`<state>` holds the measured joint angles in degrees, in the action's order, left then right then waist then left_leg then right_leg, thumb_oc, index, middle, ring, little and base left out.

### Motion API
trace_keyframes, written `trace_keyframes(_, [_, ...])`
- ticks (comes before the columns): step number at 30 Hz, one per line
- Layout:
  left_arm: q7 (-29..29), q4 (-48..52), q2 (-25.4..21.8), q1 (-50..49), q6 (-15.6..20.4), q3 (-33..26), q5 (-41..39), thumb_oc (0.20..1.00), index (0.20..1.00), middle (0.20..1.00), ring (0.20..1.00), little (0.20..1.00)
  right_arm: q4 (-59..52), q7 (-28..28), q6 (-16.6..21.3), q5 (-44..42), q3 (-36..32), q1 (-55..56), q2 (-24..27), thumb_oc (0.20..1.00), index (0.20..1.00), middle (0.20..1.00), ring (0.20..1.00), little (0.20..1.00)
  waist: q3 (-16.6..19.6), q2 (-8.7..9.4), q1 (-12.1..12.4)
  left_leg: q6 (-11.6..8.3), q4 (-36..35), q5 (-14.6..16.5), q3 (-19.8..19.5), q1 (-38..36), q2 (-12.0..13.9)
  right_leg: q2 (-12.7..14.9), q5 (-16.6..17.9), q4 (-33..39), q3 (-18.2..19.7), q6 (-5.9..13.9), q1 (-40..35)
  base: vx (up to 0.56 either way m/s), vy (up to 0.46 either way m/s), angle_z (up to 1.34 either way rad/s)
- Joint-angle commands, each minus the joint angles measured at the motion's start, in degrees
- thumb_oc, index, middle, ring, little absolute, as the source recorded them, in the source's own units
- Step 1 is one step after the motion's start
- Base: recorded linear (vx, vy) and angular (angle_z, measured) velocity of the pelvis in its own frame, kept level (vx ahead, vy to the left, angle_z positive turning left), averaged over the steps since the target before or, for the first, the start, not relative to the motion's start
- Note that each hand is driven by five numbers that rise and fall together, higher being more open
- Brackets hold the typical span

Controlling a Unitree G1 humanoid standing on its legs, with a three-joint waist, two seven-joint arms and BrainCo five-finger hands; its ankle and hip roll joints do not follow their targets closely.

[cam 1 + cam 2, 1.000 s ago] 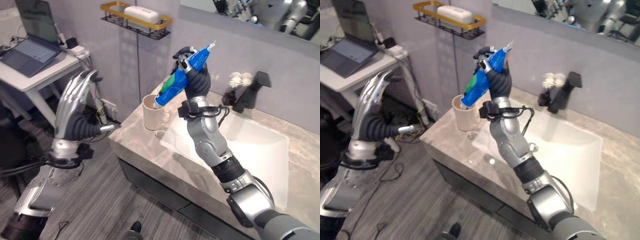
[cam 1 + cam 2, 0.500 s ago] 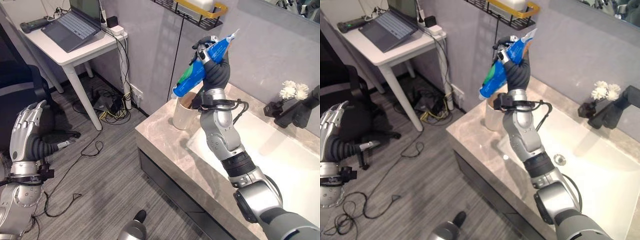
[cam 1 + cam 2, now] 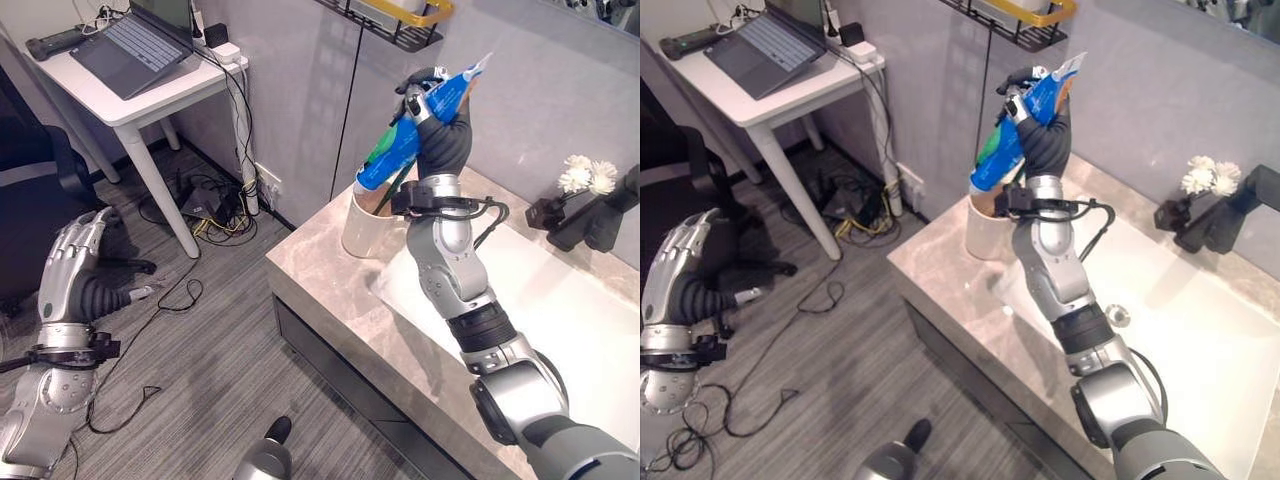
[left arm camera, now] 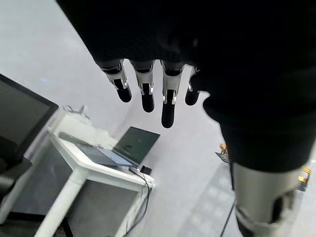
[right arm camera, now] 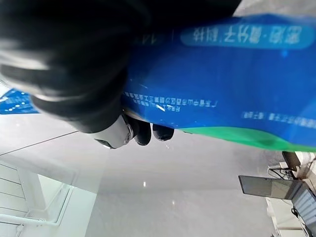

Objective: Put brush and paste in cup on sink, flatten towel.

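Note:
My right hand [image 3: 443, 140] is raised above the sink counter, shut on a blue and green toothpaste tube [image 3: 409, 133] that tilts with its lower end just over the cream cup [image 3: 362, 223]. The cup stands at the counter's left corner and something dark leans inside it. In the right wrist view the toothpaste tube [image 5: 222, 108] lies across my curled fingers [image 5: 143, 132]. My left hand [image 3: 72, 280] is held a little above counter height over the floor, far to the left of the counter, open with straight fingers [image 4: 167, 101].
The marble counter [image 3: 330, 300] holds a white sink basin [image 3: 560, 320], a black faucet [image 3: 595, 215] and white flowers [image 3: 585, 178] at the back. A wall shelf [image 3: 405, 20] hangs above the cup. A white desk [image 3: 140, 75] with a laptop [image 3: 130, 40] stands left.
The view has shifted as the camera moved. My right hand holds the tube at about the same height over the cup. My left hand has dropped and stays open.

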<state>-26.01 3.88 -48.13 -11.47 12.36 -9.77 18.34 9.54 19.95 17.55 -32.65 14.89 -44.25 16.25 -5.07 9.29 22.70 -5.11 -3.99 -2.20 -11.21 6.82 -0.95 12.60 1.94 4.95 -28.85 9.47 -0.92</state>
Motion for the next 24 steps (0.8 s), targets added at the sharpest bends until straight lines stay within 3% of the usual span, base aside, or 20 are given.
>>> trace_keyframes(1, [-0.48, -1.63, -1.98, 0.98, 2.18, 1.51, -1.15, 1.0, 1.0, 1.0, 1.0, 1.0, -1.84, 0.81, 3.58, 4.03, -0.9, -4.56, 3.73, 0.2, 0.2, 0.2, 0.2, 0.2, 2.79, 0.46, -0.47, 2.38, -1.01, -2.33, 0.79, 2.3, -1.98, 5.01, 9.74, -0.26, 1.88, 4.06, -4.68, 0.01, -0.003, -0.04])
trace_keyframes(17, [0.37, -2.44, -1.49, 0.97, 2.69, 2.85, -1.76, 1.0, 1.0, 1.0, 1.0, 1.0, -0.36, 0.97, 2.32, 9.12, 0.05, -5.03, 8.79, 0.2, 0.2, 0.2, 0.2, 0.2, 2.76, 0.36, -0.77, 2.45, -1.01, -2.5, 0.13, 3.14, -2.09, 4.9, 9.72, -0.07, 1.19, 4.44, -4.33, 0.0, 0.0, 0.0])
trace_keyframes(24, [0.66, -3.23, -1.27, 1.38, 2.29, 3.69, -1.56, 1.0, 1.0, 1.0, 1.0, 1.0, -0.95, 0.32, 1.88, 9.05, 1.14, -3.53, 8.04, 0.2, 0.2, 0.2, 0.2, 0.2, 2.16, 0.38, -1.12, 2.58, -1.01, -2.55, 0.15, 3.41, -2.17, 4.94, 9.93, -0.08, 1.27, 4.46, -4.06, 0.0, 0.0, 0.0])
